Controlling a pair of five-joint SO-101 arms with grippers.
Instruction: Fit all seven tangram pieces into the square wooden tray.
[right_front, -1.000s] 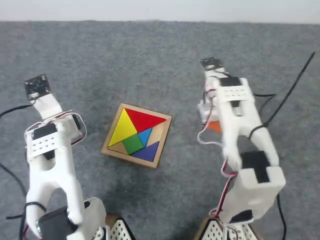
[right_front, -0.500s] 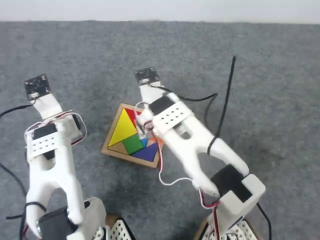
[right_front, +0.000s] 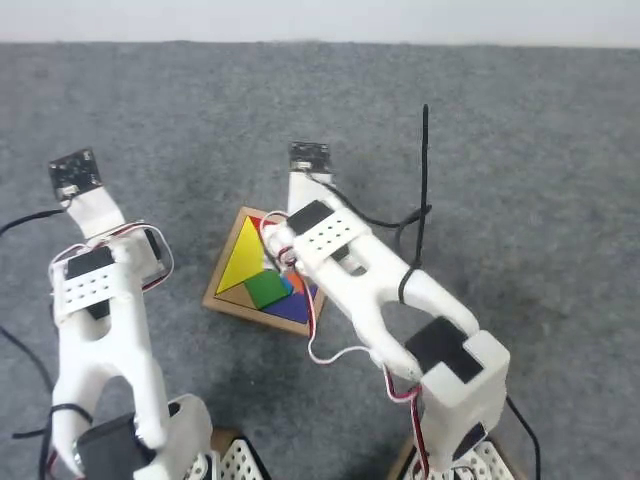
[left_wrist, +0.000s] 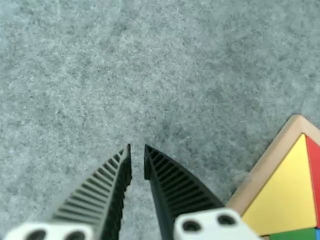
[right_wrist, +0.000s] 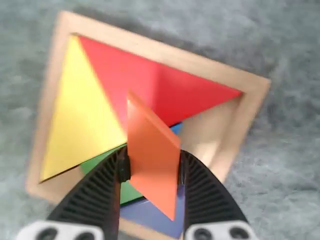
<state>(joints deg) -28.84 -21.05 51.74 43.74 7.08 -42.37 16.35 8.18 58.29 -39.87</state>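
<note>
Right gripper (right_wrist: 152, 164), clamped on the orange piece (right_wrist: 150, 145) held flat, hovers over the wooden tray (right_wrist: 251, 112); next, it seemingly must line up the piece and lower it into the bare slot (right_wrist: 217, 137) below.

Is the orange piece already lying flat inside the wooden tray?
No, the right hand holds the orange piece flat over the tray.
</note>
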